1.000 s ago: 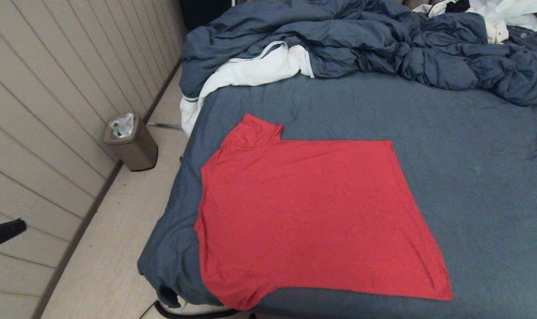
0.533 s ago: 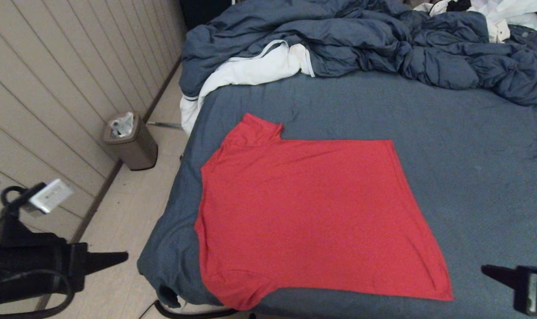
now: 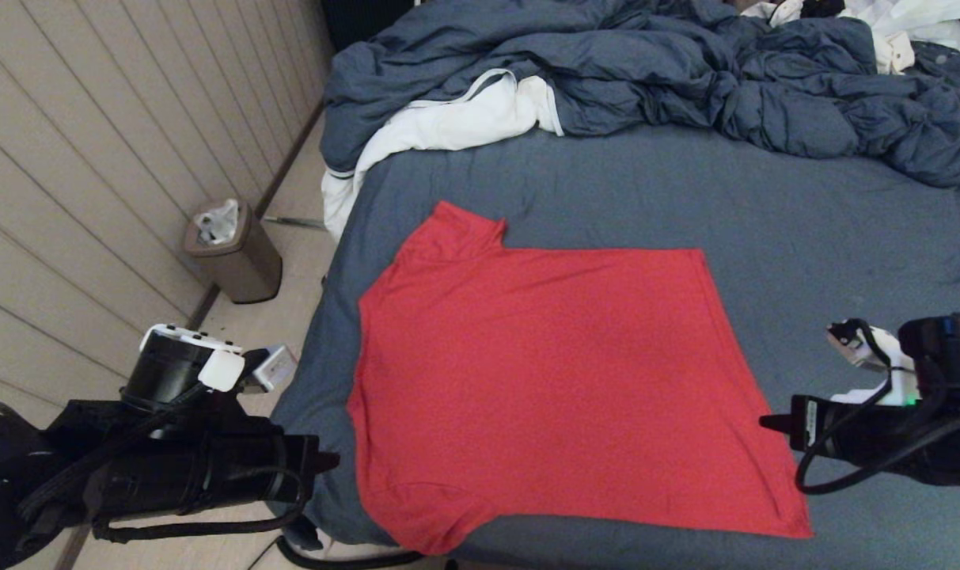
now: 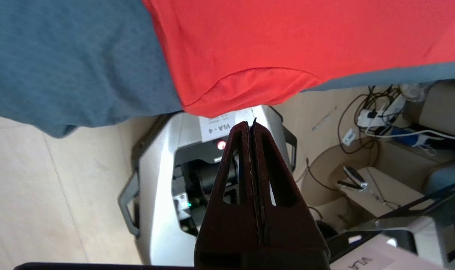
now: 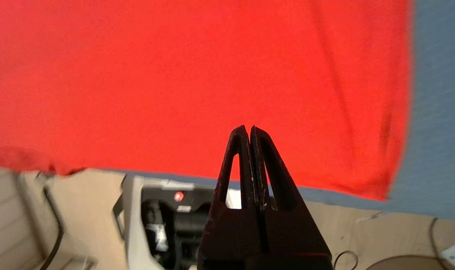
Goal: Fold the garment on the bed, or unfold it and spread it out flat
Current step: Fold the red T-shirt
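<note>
Both grippers, left [image 3: 329, 459] and right [image 3: 764, 422], fingers clenched, have neared the garment [image 3: 551, 380]; label seemingly "VLA-4".

The garment [image 3: 559, 380] is matt red knit cloth, faintly creased. The bed [image 3: 804, 229] wears smooth, matt slate-blue cloth. The duvet [image 3: 685, 71] is rumpled matt cloth. Both grippers' fingers [image 4: 250, 176] look like dull dark plastic.

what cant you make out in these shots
- Shirt print and neck tag: no view shows them; only plain red faces up.
- Bin contents: head view, too small.
- Right arm: head view, cut off by the frame edge.
</note>
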Robot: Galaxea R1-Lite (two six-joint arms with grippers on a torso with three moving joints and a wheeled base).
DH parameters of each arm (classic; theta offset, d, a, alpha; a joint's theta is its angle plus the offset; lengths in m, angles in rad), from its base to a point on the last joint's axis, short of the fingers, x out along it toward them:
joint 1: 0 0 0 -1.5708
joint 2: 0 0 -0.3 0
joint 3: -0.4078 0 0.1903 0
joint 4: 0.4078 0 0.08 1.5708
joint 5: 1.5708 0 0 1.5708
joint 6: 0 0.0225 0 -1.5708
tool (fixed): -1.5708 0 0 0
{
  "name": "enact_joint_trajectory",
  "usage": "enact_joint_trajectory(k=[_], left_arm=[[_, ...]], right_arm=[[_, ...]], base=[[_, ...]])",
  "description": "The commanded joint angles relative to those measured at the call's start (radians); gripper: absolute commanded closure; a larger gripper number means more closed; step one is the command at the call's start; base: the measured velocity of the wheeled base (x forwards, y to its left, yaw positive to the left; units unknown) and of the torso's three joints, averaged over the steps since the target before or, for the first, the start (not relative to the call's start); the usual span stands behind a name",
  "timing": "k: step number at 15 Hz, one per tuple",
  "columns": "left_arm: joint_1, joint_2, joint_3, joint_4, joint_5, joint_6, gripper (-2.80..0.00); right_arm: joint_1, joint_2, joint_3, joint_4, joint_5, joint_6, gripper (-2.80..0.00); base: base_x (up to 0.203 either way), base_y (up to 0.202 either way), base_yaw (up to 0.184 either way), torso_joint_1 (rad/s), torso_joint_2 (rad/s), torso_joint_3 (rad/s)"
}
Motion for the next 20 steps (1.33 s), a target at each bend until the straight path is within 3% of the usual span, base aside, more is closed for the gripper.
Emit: enact_joint_trajectory(k=[1,5,11,12,20], left_arm=[[-0.005,0.083,-0.03,-0.008,-0.002,-0.031,0.0],[-0.007,0.188,-0.031,-0.094,0.001,-0.061,0.0],[-0.052,0.333,-0.089,-0.143,0.027,-0.052,0.0],[-0.062,0.348,-0.089,-0.143,0.04,-0.052,-2.8],[-0.093,0.384,-0.045,-0.199,0.07,-0.052,-2.8]], right_arm=[[-0.001,0.045,0.004,-0.004,0.015,-0.003,0.0],[-0.003,0.057,0.037,-0.003,0.099,0.0,0.0],[-0.028,0.054,0.046,-0.004,0.1,0.009,0.0],[-0.041,0.055,0.044,-0.004,0.1,0.009,0.0],[-0.053,0.066,0.046,-0.004,0.102,0.009,0.0]], base=[[0.0,0.0,0.0,0.0,0.0,0.0],[0.0,0.0,0.0,0.0,0.0,0.0],[0.0,0.0,0.0,0.0,0.0,0.0],[0.0,0.0,0.0,0.0,0.0,0.0],[0.0,0.0,0.0,0.0,0.0,0.0]])
